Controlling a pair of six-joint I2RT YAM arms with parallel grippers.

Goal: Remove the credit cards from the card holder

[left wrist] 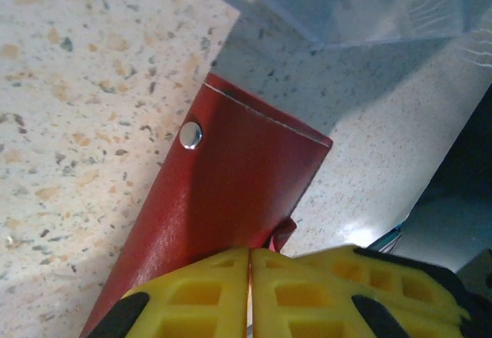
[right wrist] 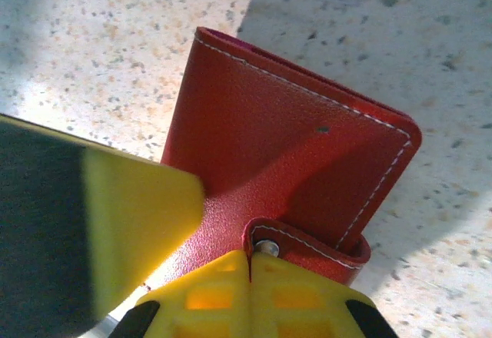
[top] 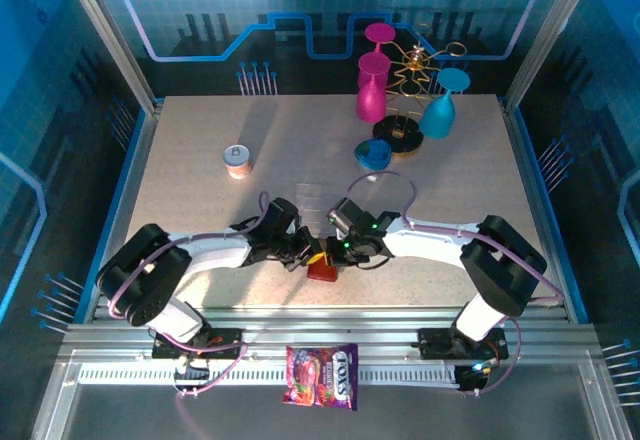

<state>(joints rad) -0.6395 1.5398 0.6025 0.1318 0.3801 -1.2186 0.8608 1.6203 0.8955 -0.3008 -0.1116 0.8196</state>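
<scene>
Card holder (top: 322,269), dark red leather with pale stitching, folded shut, near the front middle of the speckled table (top: 190,210). Tilted up on an edge rather than lying flat, pinched from both sides.

Left gripper (top: 303,256) clamped on it from the left. Seen from the left wrist, yellow pads (left wrist: 207,292) pressed together over the near end of the leather, with a round metal stud (left wrist: 191,135) farther out on the face.

Right gripper (top: 338,250) clamped from the right. Seen from the right wrist, pads (right wrist: 300,299) closed tight on the snap tab (right wrist: 323,250) that wraps the holder's edge. Beside them at the left of that view, blurred and close, a yellow-and-black finger (right wrist: 115,223) of the left gripper.

Just beyond the holder, the edge of a clear tray (left wrist: 346,8).

Farther back on the table, a small white-lidded tin (top: 238,161) to the left. To the right, grouped together, a blue bowl (top: 373,153), a pink goblet (top: 372,85), a teal goblet (top: 440,110) and a gold wire stand (top: 420,70).

Candy bag (top: 322,375) on the rail between the arm bases.
</scene>
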